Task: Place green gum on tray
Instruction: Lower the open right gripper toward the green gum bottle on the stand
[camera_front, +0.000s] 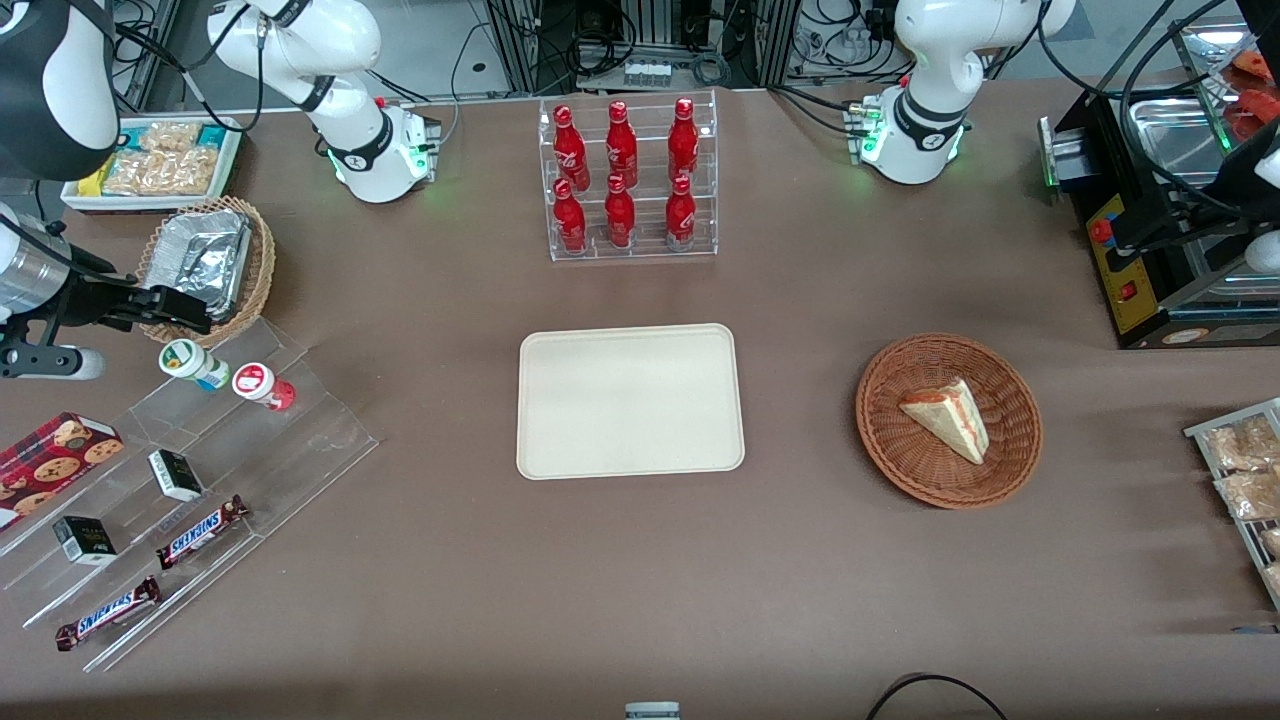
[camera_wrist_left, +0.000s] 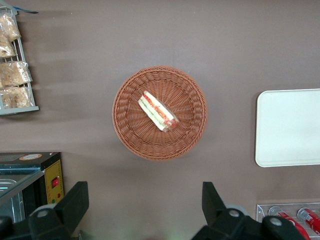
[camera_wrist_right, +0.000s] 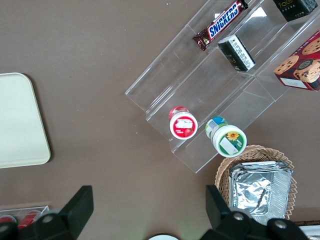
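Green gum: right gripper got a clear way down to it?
Probably yes. Green gum stands uncovered on the acrylic shelf; the red-lidded bottle beside it stands apart. The open gripper hovers just above.

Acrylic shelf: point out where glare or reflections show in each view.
Front view: the shelf shows pale edge highlights; the foil container in its basket glints, and the gripper hangs over that basket, fingers open. Right wrist view: a bright sheen crosses the shelf steps above the green gum and red-lidded bottle. Left wrist view: even light, no glare on the tray.
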